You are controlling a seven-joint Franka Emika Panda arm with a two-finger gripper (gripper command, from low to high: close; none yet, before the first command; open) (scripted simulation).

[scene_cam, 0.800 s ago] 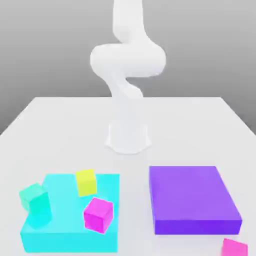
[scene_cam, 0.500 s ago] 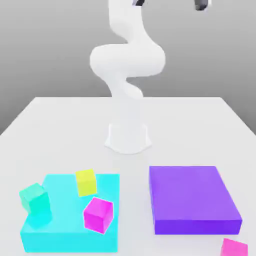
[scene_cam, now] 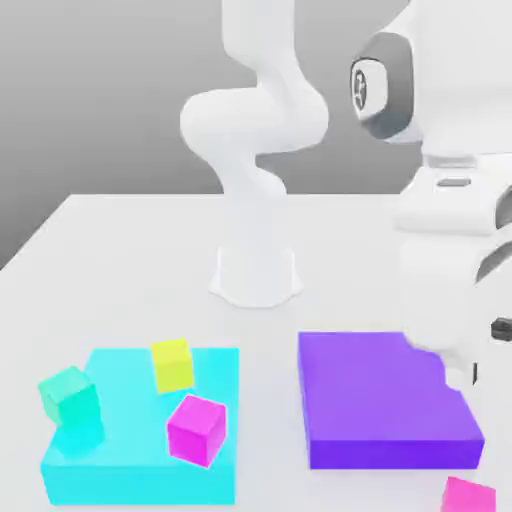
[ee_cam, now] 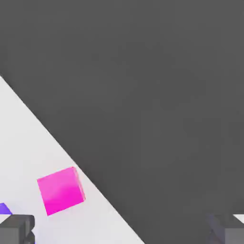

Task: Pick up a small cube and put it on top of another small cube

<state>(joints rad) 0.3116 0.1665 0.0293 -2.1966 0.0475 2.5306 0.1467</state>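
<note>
The small hot-pink cube (scene_cam: 468,495) lies on the white table at the front of the exterior view's right, just in front of the purple slab (scene_cam: 385,400). In the hand view the same cube (ee_cam: 61,190) rests near the table's edge. My gripper (ee_cam: 121,231) is open, its two dark fingertips (ee_cam: 16,228) far apart with nothing between them, and the cube sits off to one side of them. My arm's white hand section (scene_cam: 450,270) hangs above the slab's far right corner. Three other small cubes, yellow (scene_cam: 172,364), teal (scene_cam: 70,396) and magenta (scene_cam: 196,429), sit on the cyan slab (scene_cam: 120,470).
The robot's base (scene_cam: 256,275) stands at the table's middle, behind both slabs. The table's edge runs close by the hot-pink cube, with dark floor beyond it in the hand view.
My arm has swung down into the exterior view's right and now covers the purple slab's far right corner. None of the cubes has moved.
</note>
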